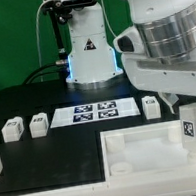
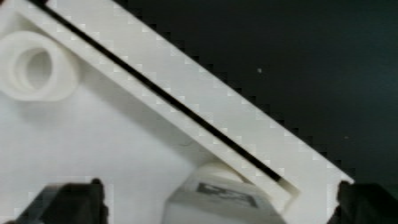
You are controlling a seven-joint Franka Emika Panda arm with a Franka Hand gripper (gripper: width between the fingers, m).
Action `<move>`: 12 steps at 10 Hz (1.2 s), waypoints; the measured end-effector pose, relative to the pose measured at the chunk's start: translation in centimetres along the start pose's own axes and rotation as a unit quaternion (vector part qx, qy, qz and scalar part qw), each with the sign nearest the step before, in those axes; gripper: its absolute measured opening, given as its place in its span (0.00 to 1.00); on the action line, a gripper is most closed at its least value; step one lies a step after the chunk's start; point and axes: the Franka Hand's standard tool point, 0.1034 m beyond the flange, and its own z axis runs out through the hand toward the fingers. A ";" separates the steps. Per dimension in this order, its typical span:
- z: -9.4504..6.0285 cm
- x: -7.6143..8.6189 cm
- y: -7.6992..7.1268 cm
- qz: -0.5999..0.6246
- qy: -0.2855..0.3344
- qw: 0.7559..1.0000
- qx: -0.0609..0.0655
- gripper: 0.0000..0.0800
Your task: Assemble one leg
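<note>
Fingers (image 2: 71, 206) spread apart, clasping nothing, leg (image 2: 221, 187) between them, beside rim of white tray piece (image 2: 107, 150)

Marker board (image 1: 93, 113) behind tray-like piece (image 1: 145, 156); far-left leg (image 1: 11, 128), next leg (image 1: 38, 123) on ext. view's left of board.

black table (image 1: 26, 101) | marker board (image 1: 96, 112) | leg 1 (image 1: 11, 128) | leg 2 (image 1: 37, 123) | leg 3 (image 1: 151, 105) | white tray (image 1: 141, 133)

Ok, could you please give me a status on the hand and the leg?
Hand open, fingers wide apart, gripping nothing. Leg upright at the tray-like piece, exterior view's right, close under the hand. Nothing visible blocking.
</note>
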 end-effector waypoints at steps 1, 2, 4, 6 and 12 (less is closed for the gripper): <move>-0.1 0.2 0.1 -0.083 0.003 0.997 -0.002 0.81; -0.2 0.2 0.0 -0.162 0.012 0.987 -0.006 0.81; -0.3 0.3 0.0 -0.256 0.019 0.967 -0.004 0.81; -0.3 0.4 0.1 -0.356 0.019 0.934 -0.007 0.81; -0.6 1.9 -0.5 -0.524 0.060 0.850 -0.004 0.52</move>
